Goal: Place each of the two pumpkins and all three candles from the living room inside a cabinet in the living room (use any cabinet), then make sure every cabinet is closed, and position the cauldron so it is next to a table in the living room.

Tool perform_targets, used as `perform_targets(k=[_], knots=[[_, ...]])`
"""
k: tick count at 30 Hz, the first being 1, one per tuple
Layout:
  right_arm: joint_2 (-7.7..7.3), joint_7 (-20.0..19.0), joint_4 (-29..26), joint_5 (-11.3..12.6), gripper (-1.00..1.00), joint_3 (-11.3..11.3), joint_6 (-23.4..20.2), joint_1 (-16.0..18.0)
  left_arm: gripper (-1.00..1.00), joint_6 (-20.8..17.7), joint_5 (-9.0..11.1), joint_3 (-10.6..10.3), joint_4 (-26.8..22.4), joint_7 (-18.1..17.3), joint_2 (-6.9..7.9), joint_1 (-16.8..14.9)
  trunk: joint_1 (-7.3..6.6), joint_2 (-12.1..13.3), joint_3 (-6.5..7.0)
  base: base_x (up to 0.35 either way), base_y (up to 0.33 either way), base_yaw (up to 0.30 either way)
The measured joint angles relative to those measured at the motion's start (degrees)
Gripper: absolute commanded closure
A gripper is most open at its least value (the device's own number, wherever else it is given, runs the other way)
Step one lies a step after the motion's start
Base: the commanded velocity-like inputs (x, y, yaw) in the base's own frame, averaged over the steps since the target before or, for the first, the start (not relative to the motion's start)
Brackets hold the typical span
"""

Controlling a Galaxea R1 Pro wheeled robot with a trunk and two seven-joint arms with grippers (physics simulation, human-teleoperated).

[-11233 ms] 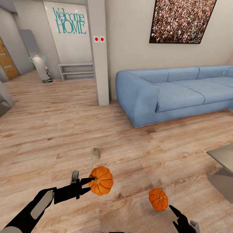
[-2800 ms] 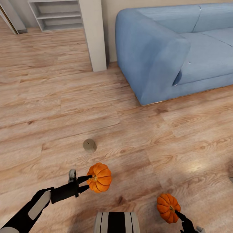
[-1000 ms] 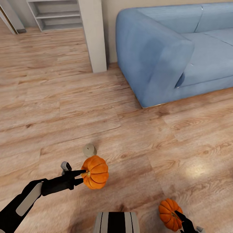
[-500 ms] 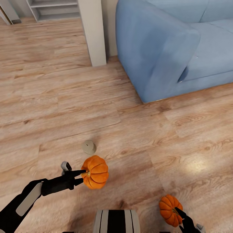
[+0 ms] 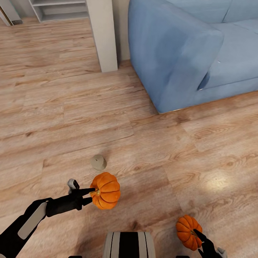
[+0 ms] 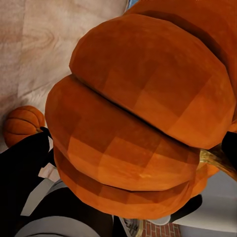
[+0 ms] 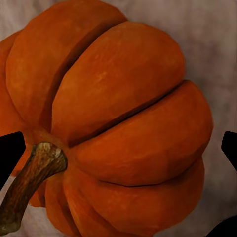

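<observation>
Pumpkins ride in both grippers: the right gripper (image 5: 196,234) clamps one pumpkin (image 5: 188,231) nearest, the left gripper (image 5: 91,191) grips another (image 5: 105,190). Beyond, a candle (image 5: 98,162) lies on the floor before the blue sofa (image 5: 172,53). Carrying step; next, I judge, find the cabinet.

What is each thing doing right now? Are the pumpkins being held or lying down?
Left pumpkin: held off the floor in the left tool, stem toward the tool.
Right pumpkin: held by the right tool.
Candle: standing upright on the floor, nothing touching it.
Sofa: standing on the floor.
</observation>
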State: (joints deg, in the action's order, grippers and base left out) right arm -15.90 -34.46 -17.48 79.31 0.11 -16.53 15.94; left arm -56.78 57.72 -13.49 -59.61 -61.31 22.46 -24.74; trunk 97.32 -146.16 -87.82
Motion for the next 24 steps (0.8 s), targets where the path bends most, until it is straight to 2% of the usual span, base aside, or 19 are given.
perform_targets(k=[20,21,24], knots=[[-0.04,-0.24,-0.1,-0.23,-1.0,0.04,0.05,-0.13,1.0,-0.06,0.03,-0.01,-0.16,-0.06,0.01,0.03,0.0,0.0,-0.01,0.025,0.01,0.0],[-0.04,-0.3,-0.09,-0.27,1.0,0.06,0.04,-0.13,1.0,-0.05,0.01,-0.01,-0.15,-0.05,0.01,0.03,0.0,0.0,-0.01,0.0,0.0,0.0],[-0.04,-0.34,-0.1,-0.32,1.0,0.05,0.05,-0.14,1.0,-0.02,-0.04,-0.02,-0.13,-0.05,0.01,0.04,0.0,0.0,-0.01,0.0,0.0,0.0]])
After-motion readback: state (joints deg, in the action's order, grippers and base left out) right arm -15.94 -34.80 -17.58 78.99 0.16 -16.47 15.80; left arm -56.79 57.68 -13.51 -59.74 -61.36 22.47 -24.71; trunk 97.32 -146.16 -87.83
